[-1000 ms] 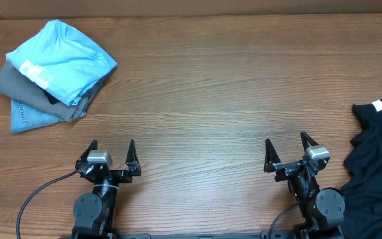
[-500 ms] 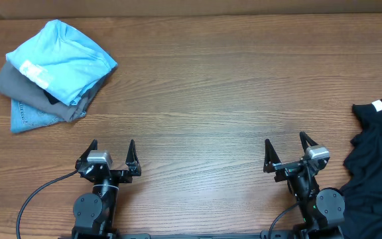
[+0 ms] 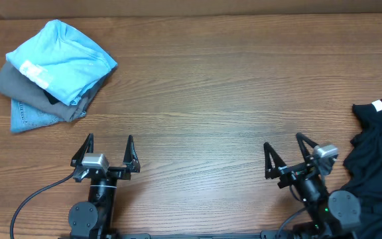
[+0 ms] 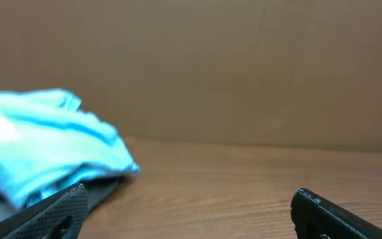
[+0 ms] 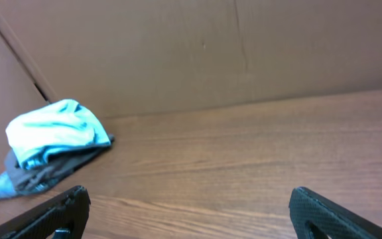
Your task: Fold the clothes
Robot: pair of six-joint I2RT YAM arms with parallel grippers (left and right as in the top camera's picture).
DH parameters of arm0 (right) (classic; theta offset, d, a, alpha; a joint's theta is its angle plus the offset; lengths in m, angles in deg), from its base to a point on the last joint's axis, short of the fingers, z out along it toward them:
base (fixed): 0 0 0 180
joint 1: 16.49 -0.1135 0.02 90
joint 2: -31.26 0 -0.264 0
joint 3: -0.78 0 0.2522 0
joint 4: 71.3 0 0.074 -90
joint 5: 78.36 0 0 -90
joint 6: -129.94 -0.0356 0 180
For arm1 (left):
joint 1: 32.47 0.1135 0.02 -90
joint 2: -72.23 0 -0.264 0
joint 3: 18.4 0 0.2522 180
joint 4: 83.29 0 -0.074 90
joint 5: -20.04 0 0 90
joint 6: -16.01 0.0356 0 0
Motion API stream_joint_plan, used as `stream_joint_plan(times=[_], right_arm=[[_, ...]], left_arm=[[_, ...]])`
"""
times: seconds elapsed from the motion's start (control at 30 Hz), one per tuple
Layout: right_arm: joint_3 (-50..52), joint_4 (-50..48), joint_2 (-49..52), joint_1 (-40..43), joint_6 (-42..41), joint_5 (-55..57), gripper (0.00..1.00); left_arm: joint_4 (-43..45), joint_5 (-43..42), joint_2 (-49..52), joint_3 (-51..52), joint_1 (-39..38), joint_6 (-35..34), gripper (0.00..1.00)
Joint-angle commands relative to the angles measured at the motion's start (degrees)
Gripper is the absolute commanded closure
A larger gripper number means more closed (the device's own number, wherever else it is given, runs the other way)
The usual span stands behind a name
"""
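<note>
**Desk** point(image 3: 211, 86): wood-grain surface, backed by a cardboard wall point(image 4: 244, 66) in both wrist views.

**Black garment** point(image 3: 380, 149): the piece left to fold, judging by its crumpled state. It lies at the right edge of the desk, partly outside the overhead view, with a white label point(image 3: 377, 106) facing up.

**Folded stack** point(image 3: 52, 73): 3 pieces at the far left, with a light-blue shirt point(image 3: 65, 56) on top, a grey piece point(image 3: 8, 83) under it and denim point(image 3: 28, 119) lowest. It appears finished.

**Left fingers** point(image 3: 130, 153) and **right fingers** point(image 3: 268, 159): both pairs are spread apart and hold nothing. They are held high at the near edge, the right pair near the black garment and the left pair well apart from it.

**Likely risks:**
- The garment hangs past the visible edge, so a pull from 1 corner could drag it off the desk.
- A pinch into the bunched cloth could catch 2 layers and spoil the spread.
- The left arm must cross far over to help and could meet the right arm.
</note>
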Motion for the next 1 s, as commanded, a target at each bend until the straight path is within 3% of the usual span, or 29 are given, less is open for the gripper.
stream_joint_plan(times=[0.0, 0.27, 0.57, 0.87, 0.97], right_arm=[[-6.6, 1.6, 6.7, 0.2, -0.3, 0.9, 0.00], [-24.7, 12.1, 31.6, 0.2, -0.3, 0.9, 0.00], [-48.9, 29.6, 57.0, 0.2, -0.3, -0.2, 0.00], [-54.1, 35.2, 65.4, 0.3, -0.7, -4.5, 0.00], [-54.1, 35.8, 66.2, 1.6, -7.0, 0.5, 0.00]], left_arm=[[-0.5, -2.9, -0.3, -4.6, 0.3, 5.6, 0.00], [-12.4, -2.9, 9.9, -20.5, 0.3, 7.5, 0.00], [-32.9, -5.5, 37.8, -46.1, 0.3, 7.5, 0.00], [-49.5, -8.9, 62.3, -69.4, 0.3, 7.0, 0.00], [-52.0, -10.1, 66.4, -72.8, 0.3, 6.8, 0.00]])
